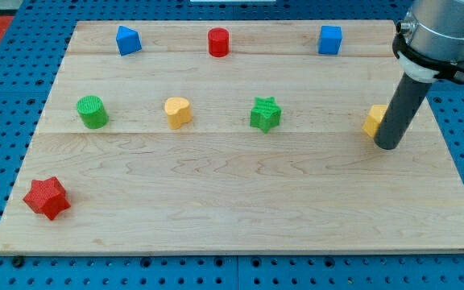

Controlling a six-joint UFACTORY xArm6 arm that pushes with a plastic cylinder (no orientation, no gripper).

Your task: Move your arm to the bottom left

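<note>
worktop [240, 201]: wooden board, bottom-left corner is the target
red star [47, 198]: nearest block, sits in that bottom-left corner
my tip [387, 147]: view's right, mid-depth, well apart from target
yellow block [374, 119]: partly hidden behind rod, touching or just beside, can't tell
green star [266, 113], yellow heart [178, 112], green cylinder [93, 111]: middle row
blue block [128, 39], red cylinder [218, 42], blue cube [329, 39]: far row
gripper: none fitted, bare rod, open/closed n/a
progress: judged barely begun, whole crossing to bottom left remains
</note>
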